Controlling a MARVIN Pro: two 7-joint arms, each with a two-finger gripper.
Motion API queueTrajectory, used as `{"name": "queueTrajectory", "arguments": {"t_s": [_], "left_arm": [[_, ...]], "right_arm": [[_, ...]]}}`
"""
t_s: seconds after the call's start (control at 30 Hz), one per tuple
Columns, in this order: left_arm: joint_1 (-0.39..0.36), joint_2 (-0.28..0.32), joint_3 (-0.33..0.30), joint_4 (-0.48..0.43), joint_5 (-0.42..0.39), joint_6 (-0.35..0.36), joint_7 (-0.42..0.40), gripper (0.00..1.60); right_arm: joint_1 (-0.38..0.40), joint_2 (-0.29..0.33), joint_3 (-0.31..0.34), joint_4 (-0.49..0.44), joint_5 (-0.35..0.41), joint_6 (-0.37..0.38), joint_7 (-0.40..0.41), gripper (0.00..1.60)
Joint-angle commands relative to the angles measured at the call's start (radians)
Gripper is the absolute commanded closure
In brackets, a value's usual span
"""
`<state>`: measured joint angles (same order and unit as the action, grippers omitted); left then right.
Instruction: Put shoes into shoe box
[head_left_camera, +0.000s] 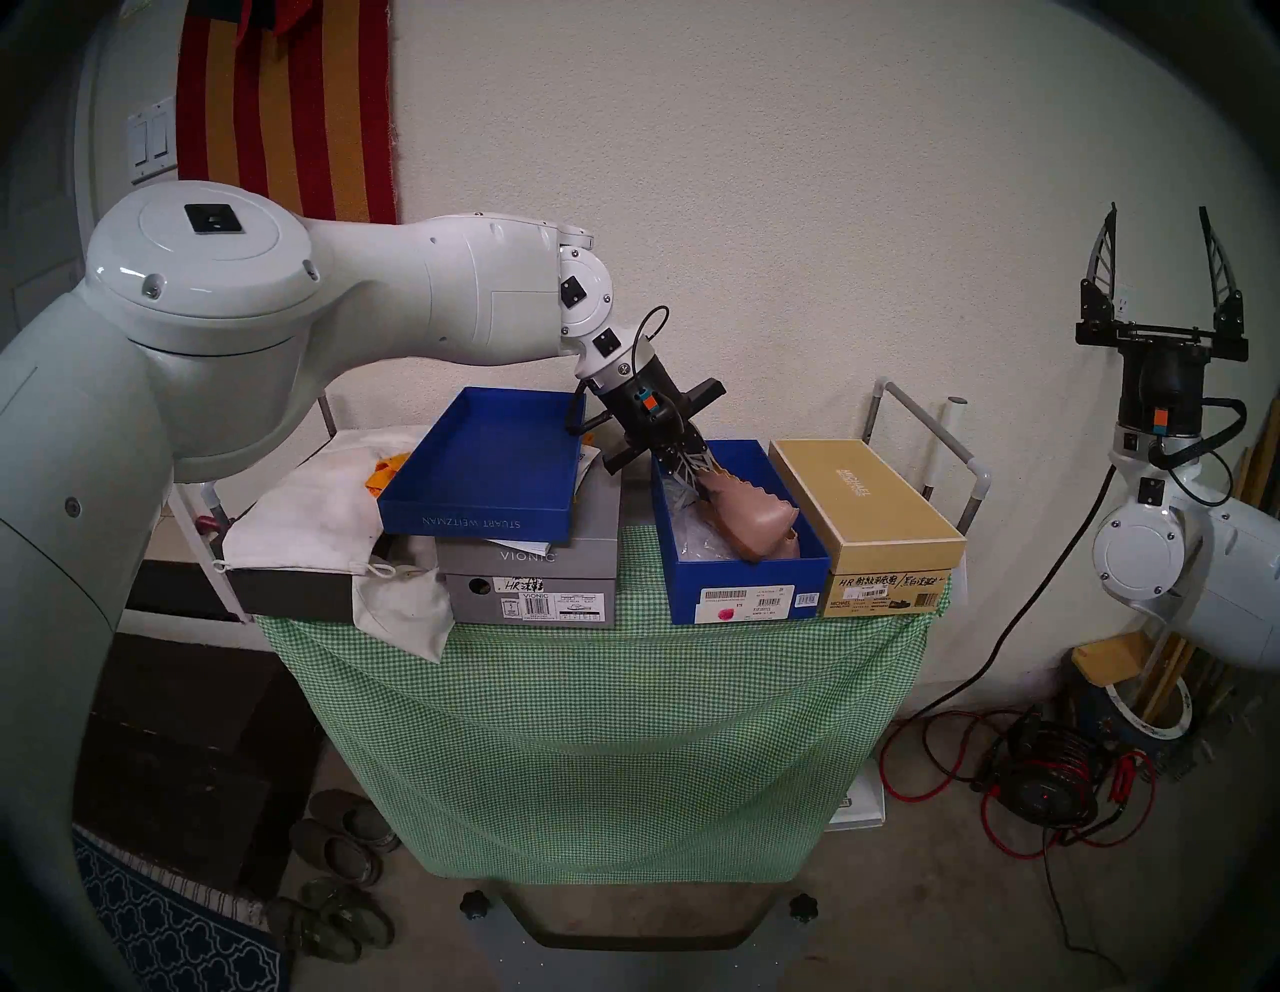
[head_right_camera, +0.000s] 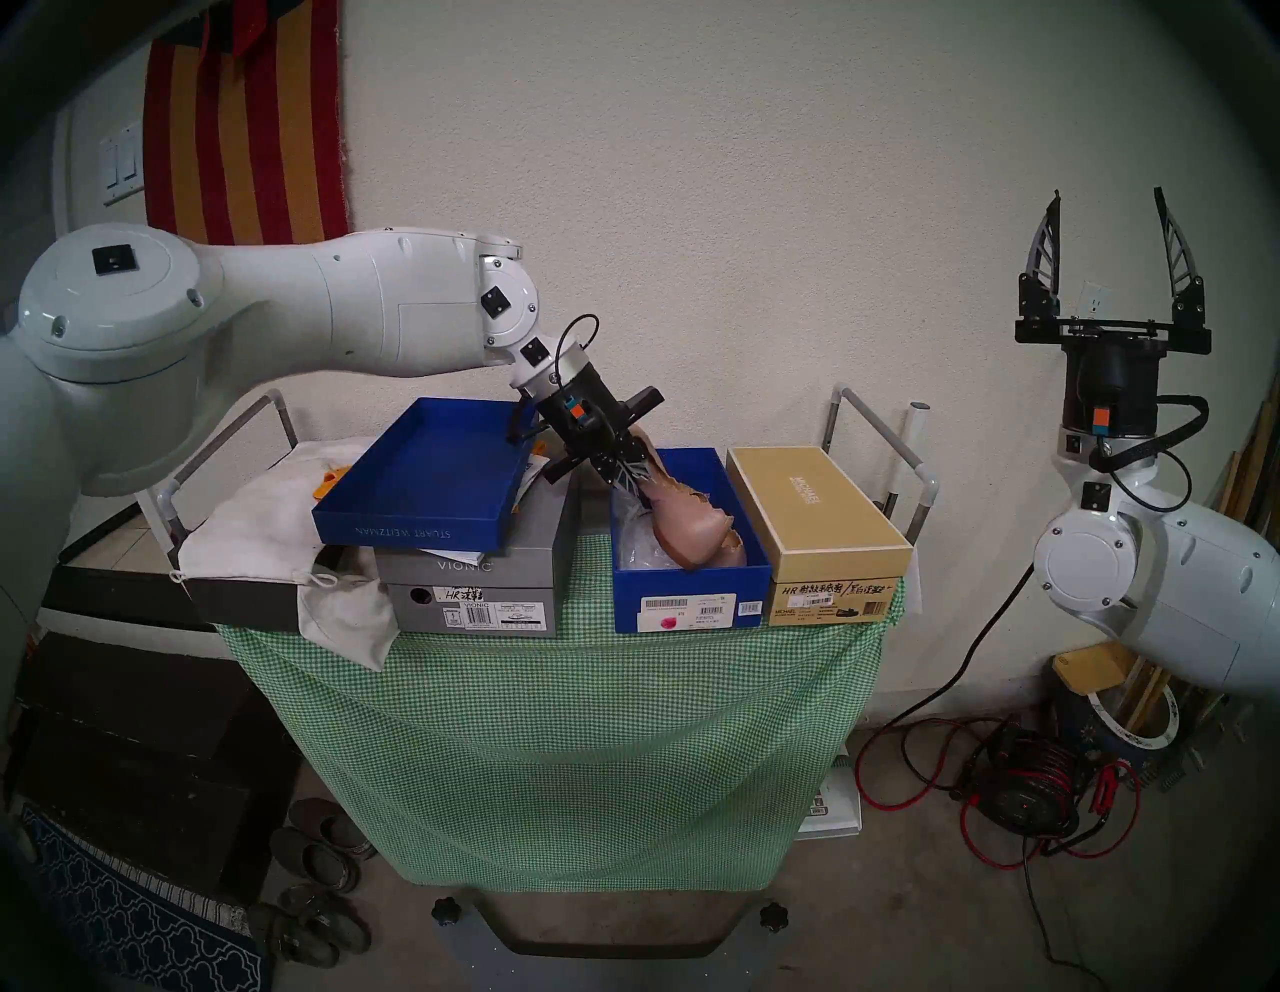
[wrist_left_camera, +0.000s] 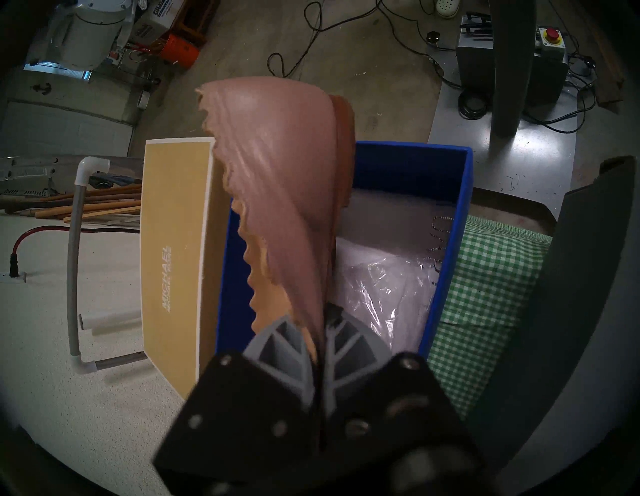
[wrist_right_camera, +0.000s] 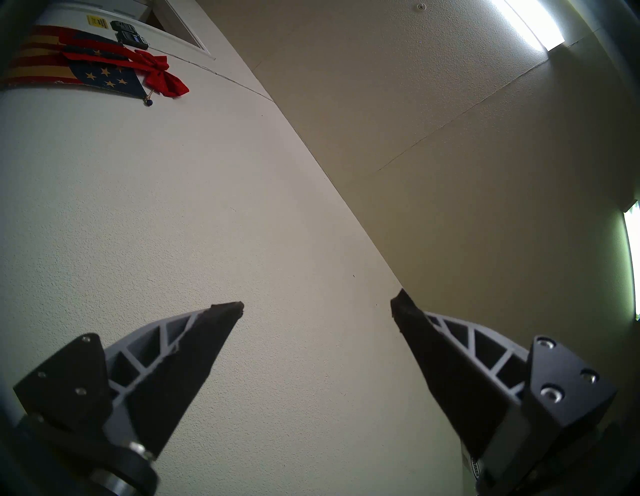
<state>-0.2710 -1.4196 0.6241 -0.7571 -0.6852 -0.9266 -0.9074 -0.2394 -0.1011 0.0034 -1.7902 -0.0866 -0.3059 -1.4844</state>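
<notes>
- White cloth bag (head_left_camera: 325, 499) lies at the left of the green gingham-covered table (head_left_camera: 596, 693), and beside it a shallow blue cardboard lid tray (head_left_camera: 485, 471) sits on a grey cardboard shoe box (head_left_camera: 530, 575).
- Our left gripper (head_left_camera: 696, 474) reaches down and rightward over the deep royal-blue cardboard shoe box (head_left_camera: 744, 589); its jaws are pinched tight on the toe-ward part of the dusty-pink leather ballet flats (head_left_camera: 751, 516), whose scalloped edges show.
- We judge the step in hand to be the lowering: the flats' heels are already inside the box, near its front wall, while the toes are still raised in the grip.
- Next we would need to sink the toes below the rim, clear of the left wall, and only then let the jaws part.
- Just right of the blue box, touching it, stands a closed tan cardboard shoe box (head_left_camera: 869, 512).
- Far right, our right gripper (head_left_camera: 1158, 228) points upward with its fingers spread wide, holding nothing.
- Crumpled clear plastic wrap (wrist_left_camera: 381, 287) covers the box floor, so we cannot tell whether the heels rest on it.
- We see two pink layers in the left wrist view, yet cannot say for sure that both shoes are held.
</notes>
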Motion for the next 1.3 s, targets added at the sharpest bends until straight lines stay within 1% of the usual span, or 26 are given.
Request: {"name": "queueTrajectory", "arguments": {"t_s": [0.0,0.07,0.1,0.17,0.2,0.23,0.37,0.4,0.83,1.13,1.2,1.27], "left_arm": [[0.006,-0.058,0.039,0.054,-0.018,-0.033,-0.107,1.60],[0.009,-0.067,0.061,0.065,-0.018,-0.033,-0.081,1.60],[0.013,-0.071,0.064,0.072,-0.023,-0.033,-0.089,1.60],[0.018,-0.077,0.078,0.078,-0.028,-0.033,-0.073,1.60],[0.022,-0.082,0.079,0.086,-0.039,-0.033,-0.089,1.60],[0.023,-0.085,0.091,0.084,-0.037,-0.033,-0.063,1.60],[0.035,-0.101,0.111,0.104,-0.052,-0.033,-0.073,1.60],[0.037,-0.104,0.119,0.108,-0.056,-0.033,-0.064,1.60],[0.051,-0.157,0.157,0.183,-0.102,-0.033,-0.068,1.60],[0.068,-0.173,0.178,0.209,-0.129,-0.033,-0.077,1.60],[0.072,-0.173,0.189,0.209,-0.136,-0.033,-0.059,1.60],[0.073,-0.176,0.193,0.215,-0.146,-0.033,-0.070,1.60]], "right_arm": [[-0.003,-0.003,0.009,0.004,-0.004,-0.003,0.001,0.00],[-0.005,-0.003,0.011,0.004,-0.004,-0.003,0.001,0.00],[-0.006,-0.003,0.012,0.004,-0.004,-0.004,0.001,0.00],[-0.008,-0.003,0.014,0.004,-0.005,-0.004,0.001,0.00],[-0.009,-0.003,0.015,0.004,-0.005,-0.004,0.001,0.00],[-0.010,-0.003,0.016,0.004,-0.005,-0.004,0.001,0.00],[-0.014,-0.003,0.021,0.005,-0.006,-0.004,0.001,0.00],[-0.016,-0.003,0.022,0.005,-0.006,-0.005,0.001,0.00],[-0.030,-0.004,0.038,0.006,-0.009,-0.006,0.001,0.00],[-0.040,-0.005,0.048,0.007,-0.010,-0.006,0.001,0.00],[-0.042,-0.005,0.051,0.007,-0.010,-0.006,0.001,0.00],[-0.045,-0.005,0.053,0.008,-0.011,-0.006,0.001,0.00]]}}
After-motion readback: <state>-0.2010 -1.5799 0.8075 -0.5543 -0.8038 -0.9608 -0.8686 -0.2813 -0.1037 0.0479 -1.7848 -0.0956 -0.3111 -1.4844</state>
